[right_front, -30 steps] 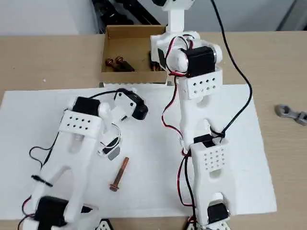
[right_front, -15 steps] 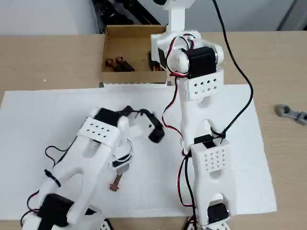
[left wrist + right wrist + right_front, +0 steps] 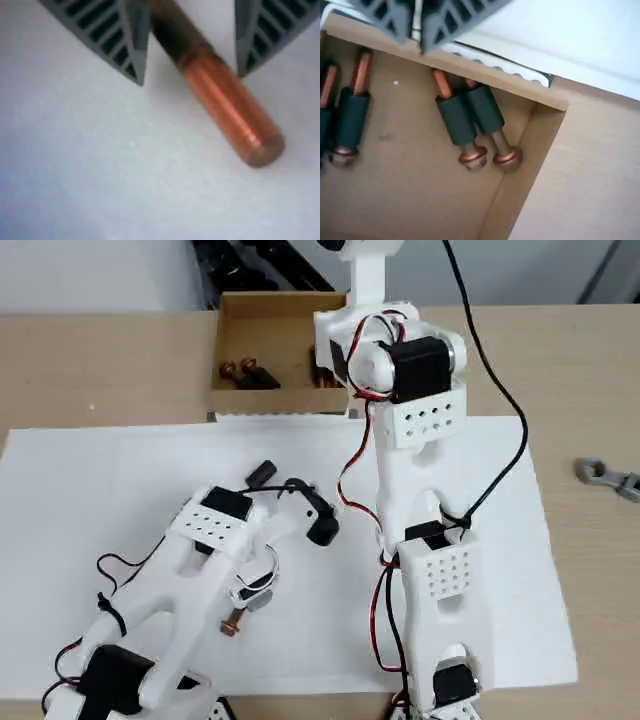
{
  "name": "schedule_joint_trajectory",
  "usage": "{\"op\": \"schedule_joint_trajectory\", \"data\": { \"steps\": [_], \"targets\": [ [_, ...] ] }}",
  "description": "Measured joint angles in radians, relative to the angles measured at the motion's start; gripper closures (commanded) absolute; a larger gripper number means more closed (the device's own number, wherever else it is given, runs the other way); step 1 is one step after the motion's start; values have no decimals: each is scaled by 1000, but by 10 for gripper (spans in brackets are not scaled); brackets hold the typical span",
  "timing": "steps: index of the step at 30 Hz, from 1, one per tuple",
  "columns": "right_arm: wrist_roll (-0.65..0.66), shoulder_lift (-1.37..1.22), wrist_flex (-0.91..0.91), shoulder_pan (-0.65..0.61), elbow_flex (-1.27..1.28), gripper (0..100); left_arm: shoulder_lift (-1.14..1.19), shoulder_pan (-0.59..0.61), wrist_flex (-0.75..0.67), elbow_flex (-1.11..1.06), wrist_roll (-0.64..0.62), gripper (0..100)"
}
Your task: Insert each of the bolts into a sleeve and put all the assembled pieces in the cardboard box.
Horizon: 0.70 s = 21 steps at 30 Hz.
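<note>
L gripper [image 3: 190,75]: wide jaws astride bolt [image 3: 225,110] nr paper sheet [image 3: 80,490] front edge. R gripper [image 3: 415,44]: near-closed empty jaws over cardboard box [image 3: 510,200].

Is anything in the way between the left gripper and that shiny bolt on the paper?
No, nothing visible is in the way. The left gripper is open, with one finger on each side of the copper bolt, which lies on the white paper.
</note>
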<state>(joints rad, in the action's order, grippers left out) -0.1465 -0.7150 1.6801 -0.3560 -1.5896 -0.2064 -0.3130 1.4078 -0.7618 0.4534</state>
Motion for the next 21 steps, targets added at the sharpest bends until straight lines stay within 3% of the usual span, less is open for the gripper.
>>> {"op": "schedule_joint_trajectory", "data": {
  "steps": [10,21],
  "targets": [
    [0,0,0,0,0,994,-20,0,-115,-103,-103,889],
    [0,2,0,0,0,994,-20,100,-133,-120,-120,957]
  ]
}}
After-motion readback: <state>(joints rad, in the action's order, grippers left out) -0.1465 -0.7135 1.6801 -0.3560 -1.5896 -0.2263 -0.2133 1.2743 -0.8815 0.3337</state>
